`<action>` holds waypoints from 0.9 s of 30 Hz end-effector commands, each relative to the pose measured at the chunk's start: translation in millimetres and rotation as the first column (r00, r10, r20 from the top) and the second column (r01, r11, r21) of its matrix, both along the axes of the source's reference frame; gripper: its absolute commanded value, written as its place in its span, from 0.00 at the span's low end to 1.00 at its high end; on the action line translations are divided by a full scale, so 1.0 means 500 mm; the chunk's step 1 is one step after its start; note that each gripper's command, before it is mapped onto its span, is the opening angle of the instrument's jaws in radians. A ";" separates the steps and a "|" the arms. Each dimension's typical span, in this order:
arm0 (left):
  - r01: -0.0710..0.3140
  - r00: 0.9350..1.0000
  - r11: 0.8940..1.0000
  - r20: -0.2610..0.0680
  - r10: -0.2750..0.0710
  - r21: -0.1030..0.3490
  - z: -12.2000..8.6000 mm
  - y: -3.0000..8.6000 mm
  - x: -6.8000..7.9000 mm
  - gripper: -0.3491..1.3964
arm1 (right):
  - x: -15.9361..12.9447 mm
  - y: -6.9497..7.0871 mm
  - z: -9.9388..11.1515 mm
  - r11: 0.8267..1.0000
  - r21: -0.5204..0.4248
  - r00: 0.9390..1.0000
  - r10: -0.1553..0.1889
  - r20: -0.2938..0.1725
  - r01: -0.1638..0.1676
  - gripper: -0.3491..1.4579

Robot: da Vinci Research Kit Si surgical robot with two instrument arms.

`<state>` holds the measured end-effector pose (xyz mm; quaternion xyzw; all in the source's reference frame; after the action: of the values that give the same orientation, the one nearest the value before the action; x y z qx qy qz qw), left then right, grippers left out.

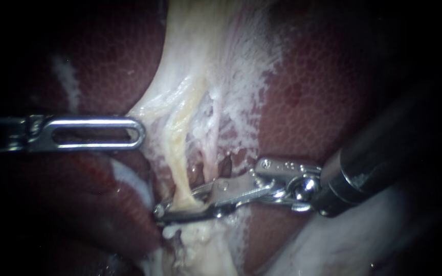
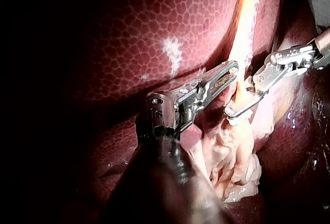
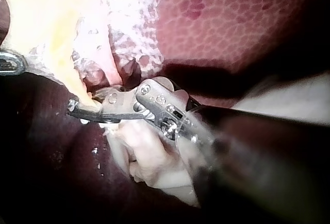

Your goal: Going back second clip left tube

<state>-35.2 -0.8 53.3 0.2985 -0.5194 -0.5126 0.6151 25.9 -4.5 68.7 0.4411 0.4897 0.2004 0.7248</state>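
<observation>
The yellow left tube (image 1: 179,148) runs down from the pale gallbladder tissue (image 1: 200,46) between dark red liver lobes. My right instrument (image 1: 174,205) reaches in from the right, its two thin jaws closed across the tube's lower end, one on each side; a white clip's end shows just below them. The right wrist view has the same jaws (image 3: 78,105) nearly together on the tube (image 3: 72,80). My left instrument (image 1: 138,134), with a slotted jaw, holds the whitish tissue (image 1: 152,110) just left of the tube, jaws together. In the left wrist view its jaws (image 2: 231,72) lie beside the tube (image 2: 242,38).
A thinner pale pink strand (image 1: 210,153) runs just right of the yellow tube. Liver (image 1: 313,102) lies on both sides, and frayed white tissue (image 1: 200,240) hangs below the right instrument's jaws. The right instrument's dark shaft (image 1: 379,158) crosses the right side.
</observation>
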 end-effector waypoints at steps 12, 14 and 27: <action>0.001 1.000 1.000 -0.001 -0.001 0.000 0.0000 -0.0002 -0.0001 0.00 | 0.0000 -0.0002 -0.0003 1.000 0.000 1.000 -0.001 -0.001 0.001 0.00; 0.001 1.000 1.000 -0.001 -0.001 0.000 0.0000 -0.0002 -0.0001 0.00 | -0.0001 -0.0003 -0.0006 1.000 0.000 1.000 -0.002 -0.002 0.002 0.10; 0.001 1.000 1.000 -0.002 -0.001 -0.001 0.0000 -0.0005 -0.0002 0.00 | -0.0013 0.0025 -0.0039 0.959 -0.283 0.992 -0.043 -0.122 0.006 0.49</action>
<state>-35.3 -1.0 53.3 0.2973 -0.5193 -0.5131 0.6154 25.2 -3.2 66.7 0.3478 0.5540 0.0897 0.7511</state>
